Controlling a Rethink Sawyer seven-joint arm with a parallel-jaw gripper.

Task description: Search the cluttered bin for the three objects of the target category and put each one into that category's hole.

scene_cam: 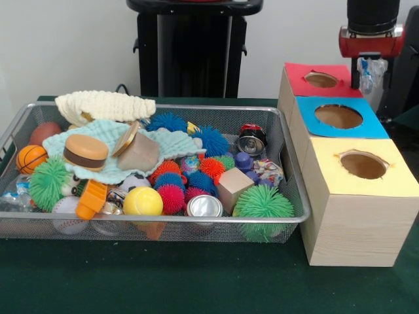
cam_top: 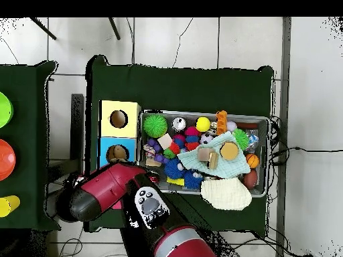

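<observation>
My gripper (scene_cam: 366, 73) hangs at the far right, just to the right of the red-topped box (scene_cam: 296, 82) and its round hole (scene_cam: 321, 80). It is shut on a crumpled clear plastic piece (scene_cam: 374, 70) that dangles between the fingers. In the overhead view the red arm (cam_top: 110, 187) covers the gripper and the red box. The wire bin (scene_cam: 163, 219) (cam_top: 204, 114) holds a silver can (scene_cam: 204, 206), a dark crushed can (scene_cam: 251, 138), a crinkled wrapper (scene_cam: 269, 171), several spiky balls, a toy burger (scene_cam: 85, 152) and a wooden cube (scene_cam: 234, 187).
A blue-topped box (scene_cam: 366, 127) and a yellow-topped box (scene_cam: 399, 180) stand in a row beside the bin, each with a hole. A cream knitted cloth (scene_cam: 105, 104) drapes over the bin's far rim. Round coloured things (cam_top: 5, 159) lie on a second table at the left.
</observation>
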